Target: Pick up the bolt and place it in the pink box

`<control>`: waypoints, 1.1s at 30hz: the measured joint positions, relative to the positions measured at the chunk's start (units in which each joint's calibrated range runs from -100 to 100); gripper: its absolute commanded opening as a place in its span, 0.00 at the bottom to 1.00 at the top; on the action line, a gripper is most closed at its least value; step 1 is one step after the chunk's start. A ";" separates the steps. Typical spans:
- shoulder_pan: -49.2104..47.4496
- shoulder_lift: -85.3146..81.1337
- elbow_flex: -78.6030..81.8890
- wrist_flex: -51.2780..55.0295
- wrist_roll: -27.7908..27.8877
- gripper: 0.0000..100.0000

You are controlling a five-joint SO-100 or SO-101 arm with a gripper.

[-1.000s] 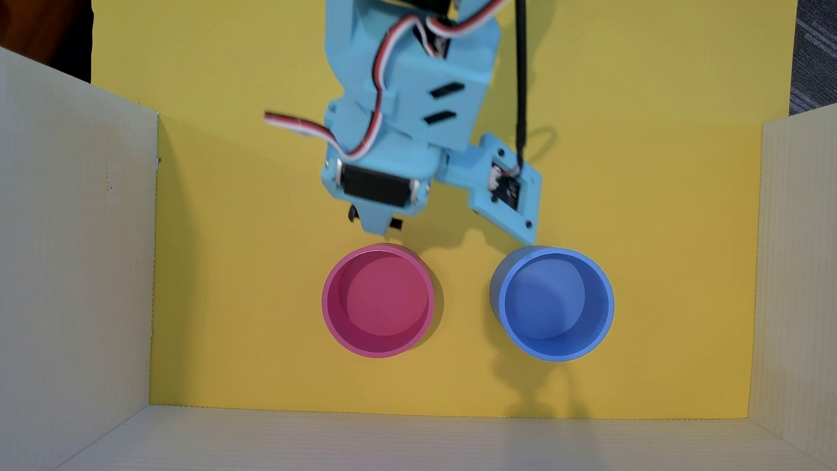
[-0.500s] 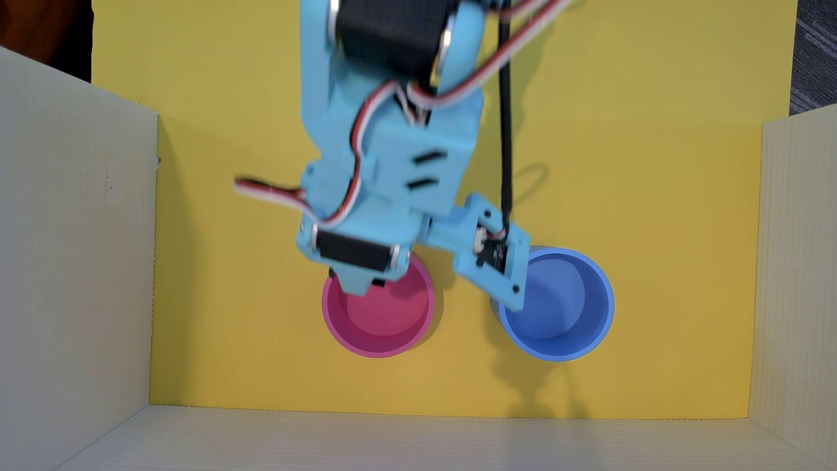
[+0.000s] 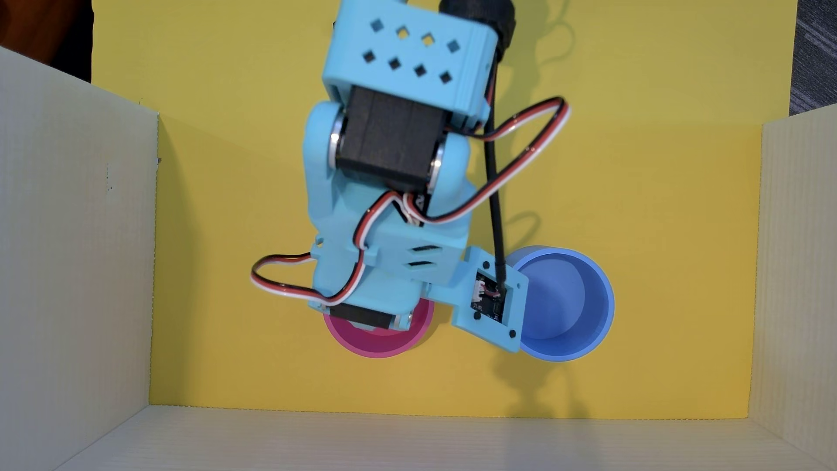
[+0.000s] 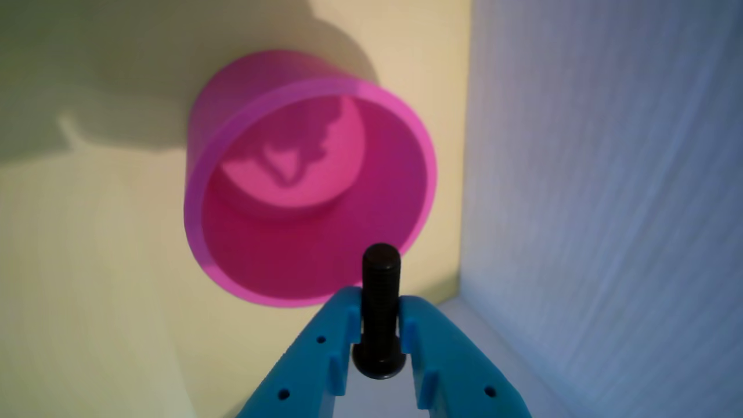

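Across the yellow worktop, pale corrugated walls stand on the left, right and near sides in the overhead view. Over the middle reaches the light-blue arm, its black servo blocks showing and red, white and black wires looping off its right side. Its wrist end covers the far part of the pink box, so the claw itself is hidden from above. To the right of the pink box, apart from it, sits the blue cup, upright and with nothing seen inside; the arm's camera mount overlaps its left rim.

Seen from the wrist, the pink box stands upright on the worktop, near a pale wall on the right of that view. Its flat bottom carries only a shadow. The claw enters from the bottom edge, its two blue fingers closed down to a narrow gap on the bolt. The bolt's threaded shaft points toward the pink box and its rounded head lies back between the fingers. The shaft's tip overlaps the box's near rim in this view; the bolt is held above the box, not inside it.
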 measured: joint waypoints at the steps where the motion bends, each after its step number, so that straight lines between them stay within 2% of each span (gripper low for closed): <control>1: -0.15 0.34 -0.63 0.34 0.00 0.02; 5: -0.44 1.27 -1.08 0.86 -0.20 0.02; 11: -0.44 1.53 -1.08 1.97 -0.24 0.11; 14: -0.36 1.53 -1.08 3.34 -0.24 0.00; 23: -0.36 -0.08 2.43 10.62 -0.24 0.02; 27: -1.02 -12.12 12.97 9.51 -0.24 0.01; 33: -3.28 -40.25 39.10 -0.34 0.15 0.01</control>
